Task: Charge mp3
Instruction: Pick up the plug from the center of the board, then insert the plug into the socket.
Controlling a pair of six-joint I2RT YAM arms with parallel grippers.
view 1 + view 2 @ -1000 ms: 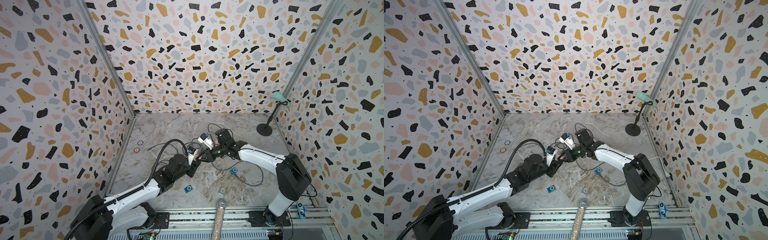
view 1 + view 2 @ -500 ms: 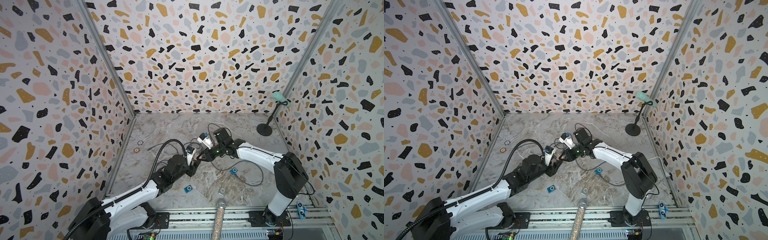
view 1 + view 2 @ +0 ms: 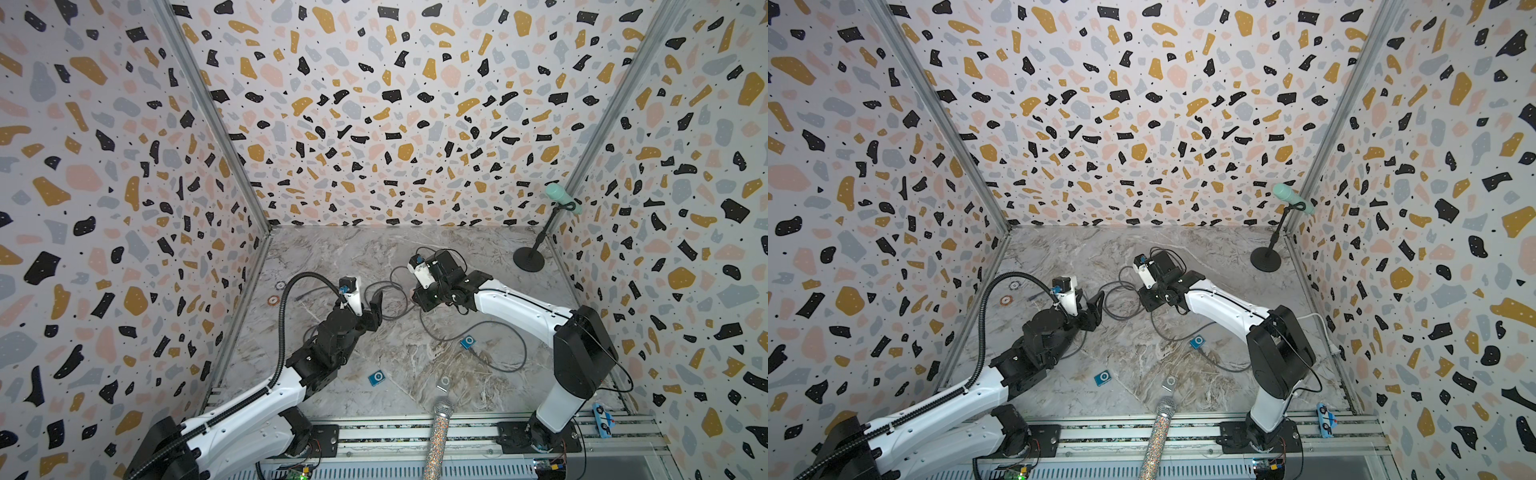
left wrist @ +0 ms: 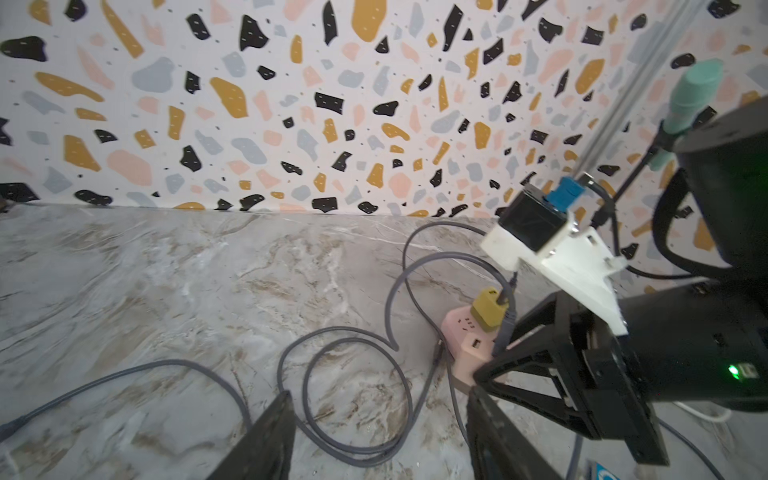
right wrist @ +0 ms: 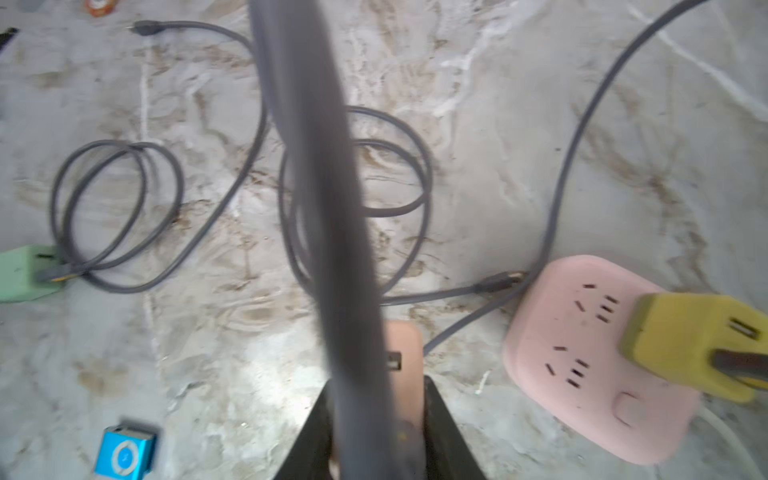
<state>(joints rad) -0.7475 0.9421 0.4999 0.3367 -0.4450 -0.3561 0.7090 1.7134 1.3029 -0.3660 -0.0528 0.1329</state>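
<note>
My right gripper [image 5: 376, 419] is shut on a salmon-pink charger block [image 5: 403, 357], just above the floor. A blurred grey cable [image 5: 316, 166] rises from the jaws past the camera. Beside it lies the pink power strip [image 5: 582, 353] with a yellow adapter [image 5: 685, 340] plugged in. My left gripper [image 4: 380, 436] stands open over loops of grey cable [image 4: 332, 444] and holds nothing. In both top views it [image 3: 365, 305] is a little left of the right gripper [image 3: 419, 297]. A blue mp3 [image 3: 468, 342] lies with a cable at it. A second blue mp3 [image 3: 377, 378] lies nearer the front.
A silver player [image 3: 444, 383] lies near the front rail. A mint microphone on a black stand [image 3: 528, 262] fills the back right corner, and a glitter microphone [image 3: 439, 428] juts in at the front. A green adapter [image 5: 25, 272] holds one cable end. Walls close three sides.
My left gripper has opened and drawn back to the left, away from the right gripper it was touching. The right gripper keeps its hold and has shifted slightly.
</note>
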